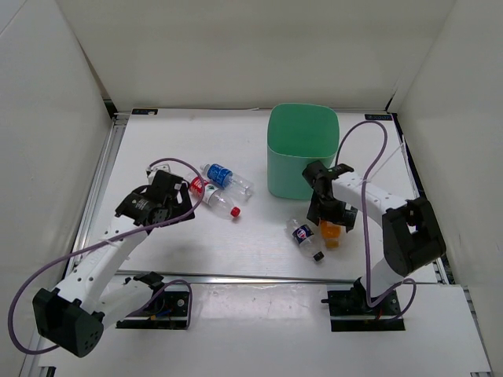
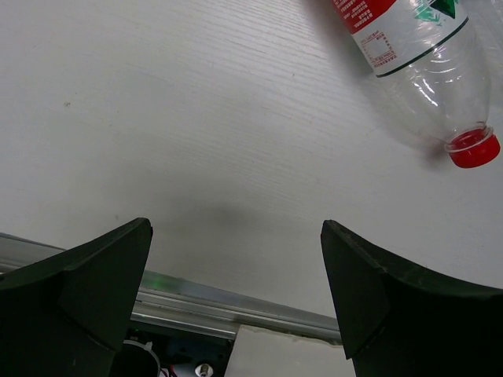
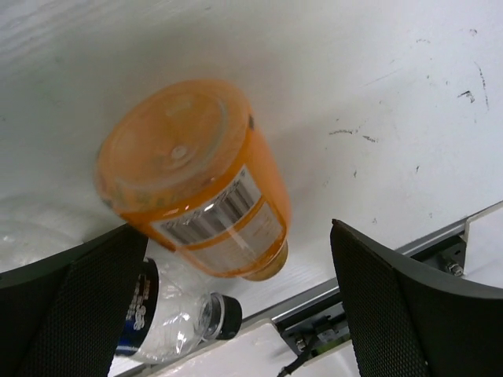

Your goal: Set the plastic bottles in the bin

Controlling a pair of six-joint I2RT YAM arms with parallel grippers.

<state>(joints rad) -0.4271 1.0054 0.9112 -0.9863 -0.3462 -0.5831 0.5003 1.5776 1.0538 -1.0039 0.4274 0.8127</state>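
Right gripper, spread wide and empty, hangs over short orange plastic bottle, its body between the fingers; left gripper, also spread, sits well apart across desk.

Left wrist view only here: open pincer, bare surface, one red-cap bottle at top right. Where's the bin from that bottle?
Observer: In the top view the bin stands upright to the right of the red-cap bottle and a little farther back.
Operator: Any other bottle near mine?
Observer: A blue-label bottle lies just behind it. They are close or touching; I can't tell which.
Operator: Right arm?
Observer: Right pincer is open over the orange bottle, and the dark-label bottle lies right beside that one.
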